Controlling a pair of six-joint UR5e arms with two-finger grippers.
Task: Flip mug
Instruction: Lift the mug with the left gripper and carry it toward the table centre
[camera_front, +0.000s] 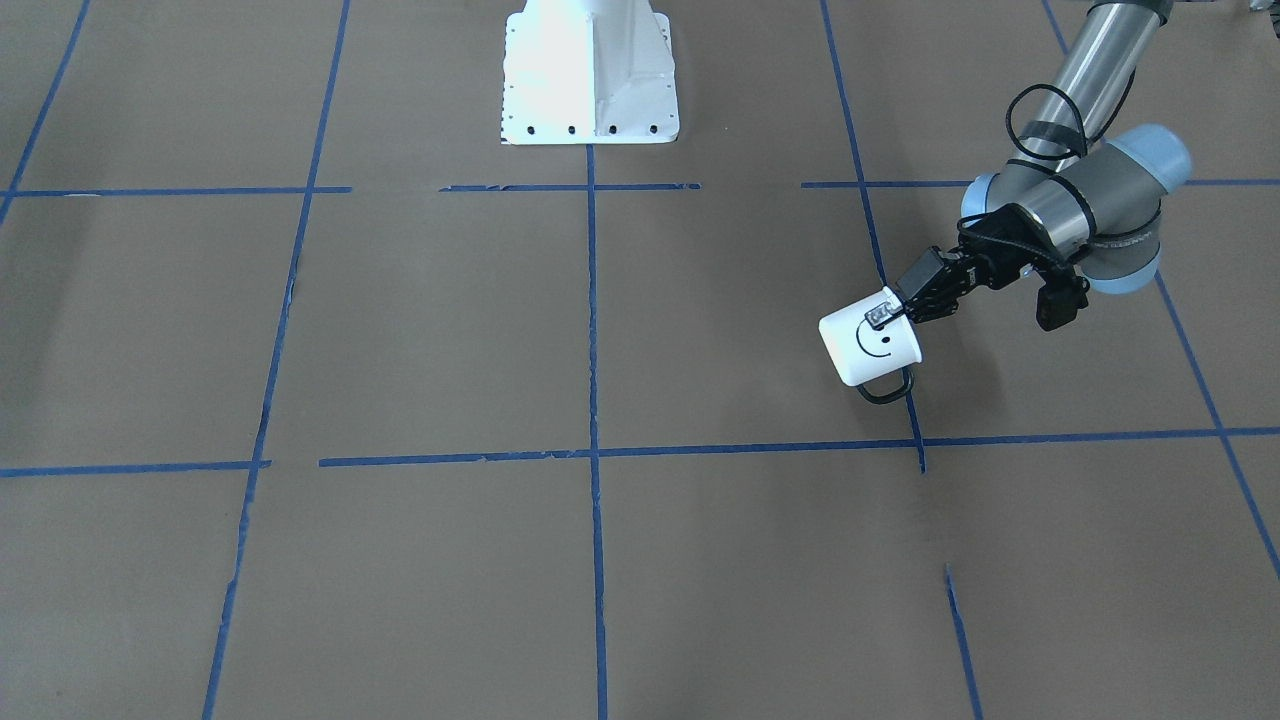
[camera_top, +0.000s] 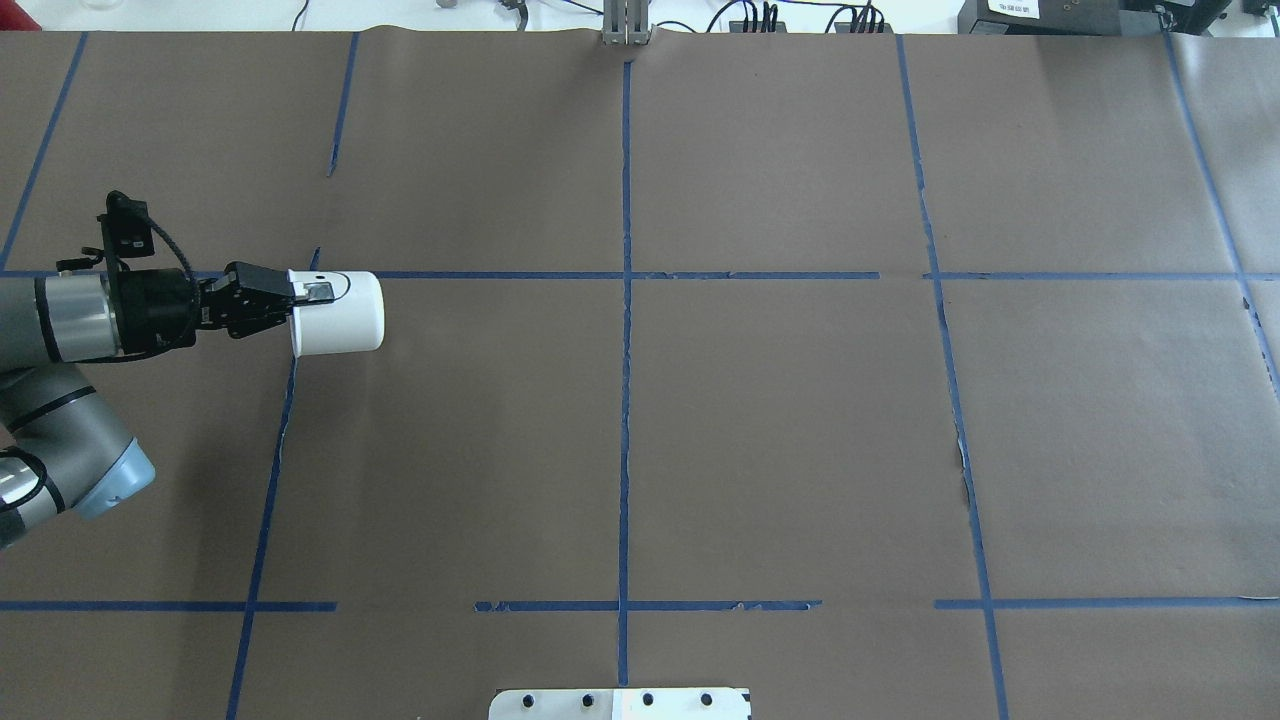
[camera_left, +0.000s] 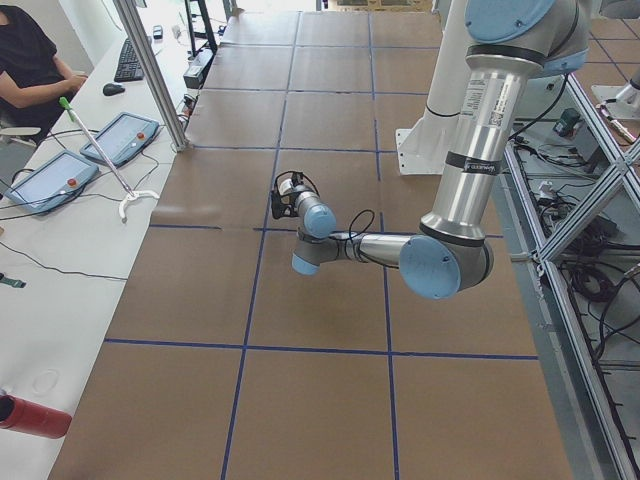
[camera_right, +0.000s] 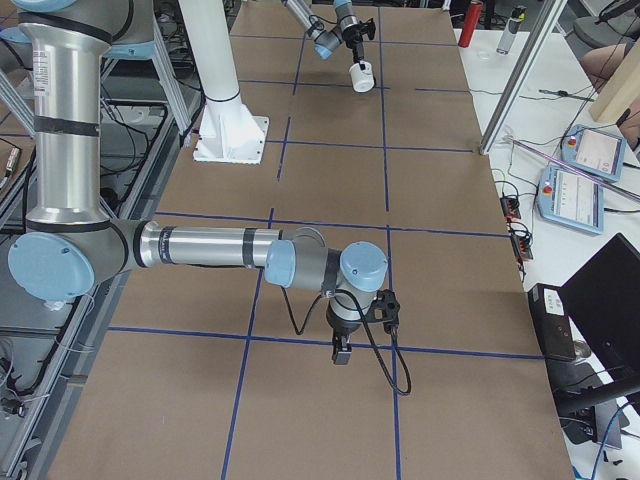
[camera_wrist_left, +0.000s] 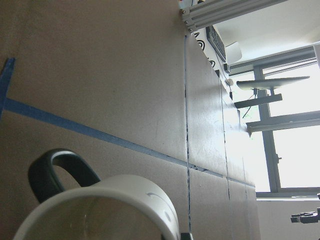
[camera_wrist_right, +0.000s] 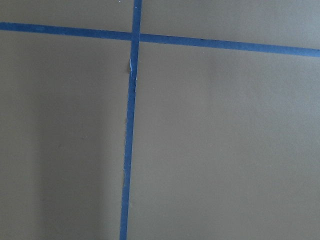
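Note:
The white mug with a black smiley face is held tilted on its side, its black handle pointing down at the table. My left gripper is shut on the mug's rim, one finger inside and one outside. In the overhead view the mug is at the left, its bottom towards the table's middle, with the left gripper at its rim. The left wrist view shows the mug's rim and handle close up. My right gripper hangs low over the table; I cannot tell whether it is open or shut.
The brown table is marked with blue tape lines. The robot's white base plate stands at the robot's edge. A side bench with tablets, a red bottle and a metal post lie beyond the far edge.

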